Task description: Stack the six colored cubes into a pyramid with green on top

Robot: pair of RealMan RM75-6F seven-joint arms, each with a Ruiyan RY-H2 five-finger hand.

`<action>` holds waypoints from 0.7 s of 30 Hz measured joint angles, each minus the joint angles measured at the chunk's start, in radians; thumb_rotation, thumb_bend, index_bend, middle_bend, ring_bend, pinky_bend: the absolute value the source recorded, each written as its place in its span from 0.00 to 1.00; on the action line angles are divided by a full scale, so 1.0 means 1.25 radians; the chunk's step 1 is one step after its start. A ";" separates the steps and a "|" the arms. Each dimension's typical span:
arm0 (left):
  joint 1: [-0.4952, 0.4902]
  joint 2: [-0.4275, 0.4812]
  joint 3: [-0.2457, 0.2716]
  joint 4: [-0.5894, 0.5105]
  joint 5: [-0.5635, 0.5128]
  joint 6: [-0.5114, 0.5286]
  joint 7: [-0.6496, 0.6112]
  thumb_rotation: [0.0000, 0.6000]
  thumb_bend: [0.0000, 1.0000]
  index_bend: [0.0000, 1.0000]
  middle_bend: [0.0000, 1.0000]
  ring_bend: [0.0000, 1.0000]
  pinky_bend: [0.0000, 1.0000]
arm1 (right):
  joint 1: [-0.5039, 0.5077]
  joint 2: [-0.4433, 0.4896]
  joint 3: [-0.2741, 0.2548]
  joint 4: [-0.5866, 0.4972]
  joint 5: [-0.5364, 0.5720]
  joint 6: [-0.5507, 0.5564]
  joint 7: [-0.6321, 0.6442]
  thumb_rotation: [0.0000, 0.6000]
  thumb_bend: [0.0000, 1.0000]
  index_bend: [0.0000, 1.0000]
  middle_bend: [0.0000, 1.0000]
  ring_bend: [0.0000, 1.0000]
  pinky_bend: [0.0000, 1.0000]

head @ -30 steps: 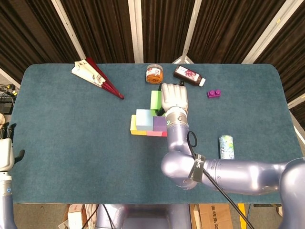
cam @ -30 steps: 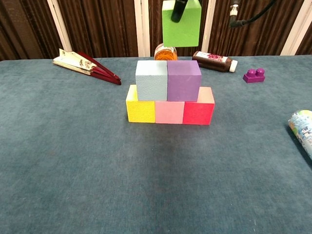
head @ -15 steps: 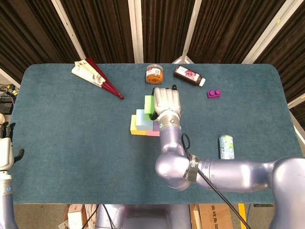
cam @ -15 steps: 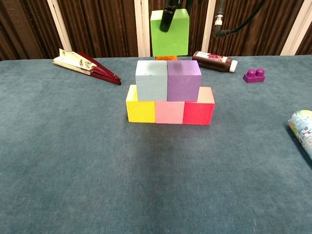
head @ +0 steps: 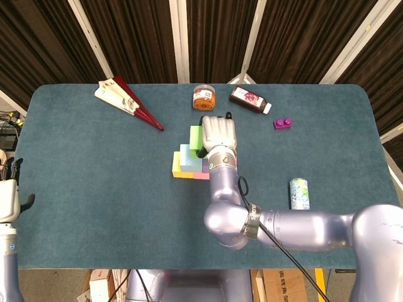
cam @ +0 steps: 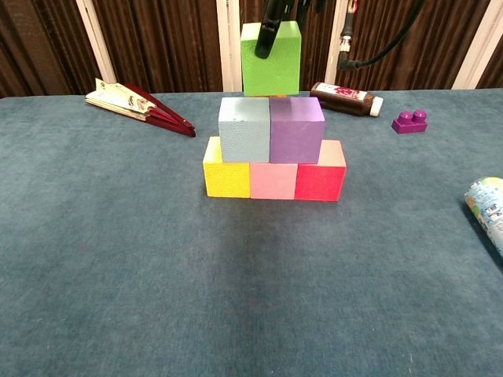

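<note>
Left hand (head: 7,198) sits at far left edge of the table (head: 94,189), fingers upright and apart, holding nothing, well away from the cubes. Folded fan (cam: 137,100) lies back left on the cloth.

Mid-table, the stack: bottom row yellow cube (cam: 226,169), pink cube (cam: 273,180), red cube (cam: 321,173), side by side and touching. Second row light blue cube (cam: 244,129) and purple cube (cam: 297,129), touching, resting on the bottom three.

Green cube (cam: 271,59) is over the seam of the second row, gripped by the right hand (head: 218,134). In chest view its lower edge sits right at the tops of the blue and purple cubes; cannot tell whether it touches them or hangs just above. A dark finger (cam: 267,35) runs down the cube's front face. From the head view the hand covers most of the cube, only a green strip showing on its left; the right arm hides much of the purple and red cubes there.

Behind the stack, orange-lidded jar (head: 203,97), mostly hidden by the green cube in chest view. Right of it a dark bottle (cam: 346,98) lying on its side, then a small purple brick (cam: 411,121). Near the right edge a can (cam: 489,206) lies on its side, well apart from the stack.
</note>
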 measured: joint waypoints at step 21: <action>-0.002 -0.011 0.005 0.043 0.042 0.011 -0.056 1.00 0.31 0.10 0.05 0.00 0.00 | -0.029 -0.043 0.052 0.008 -0.005 0.009 -0.067 1.00 0.35 0.46 0.39 0.22 0.00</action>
